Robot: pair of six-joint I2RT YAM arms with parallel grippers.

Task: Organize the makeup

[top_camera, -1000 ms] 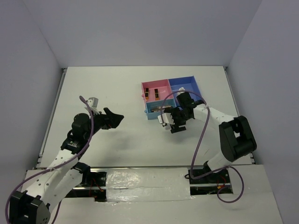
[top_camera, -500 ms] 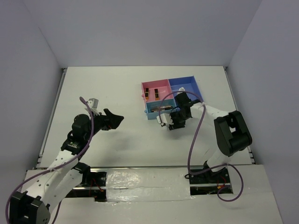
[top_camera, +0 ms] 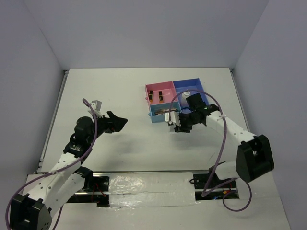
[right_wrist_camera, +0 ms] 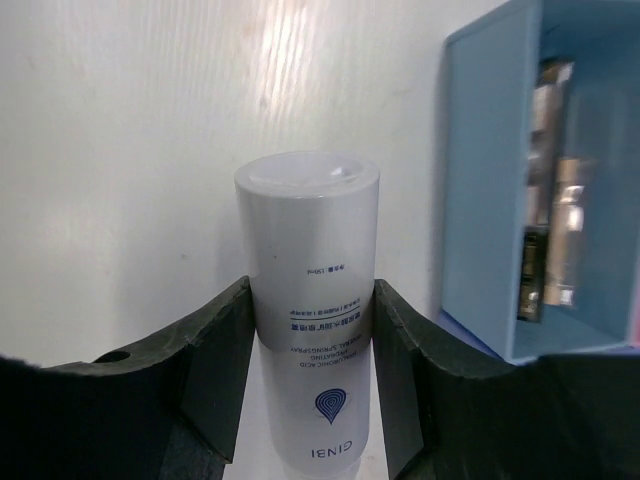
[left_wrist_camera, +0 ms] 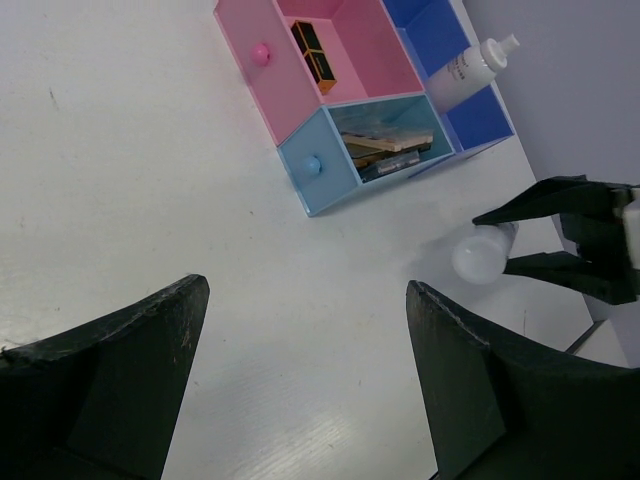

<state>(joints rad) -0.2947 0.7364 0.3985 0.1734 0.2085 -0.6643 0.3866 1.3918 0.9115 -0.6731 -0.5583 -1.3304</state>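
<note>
My right gripper is shut on a whitish bottle with blue print, held just off the near corner of the pink-and-blue tray. The held bottle also shows in the left wrist view. A second whitish bottle lies in the dark blue compartment. Black-gold pieces sit in the pink compartment. Flat palettes are stacked in the light-blue compartment, which also shows in the right wrist view. My left gripper is open and empty over bare table, well left of the tray.
The tray stands at the back right of the white table. Grey walls close in the table on three sides. The table's near edge has taped rails by the arm bases.
My right arm has swung its elbow out to the right, and the gripper with the bottle has shifted a little right, toward the tray. The left arm has not moved.
</note>
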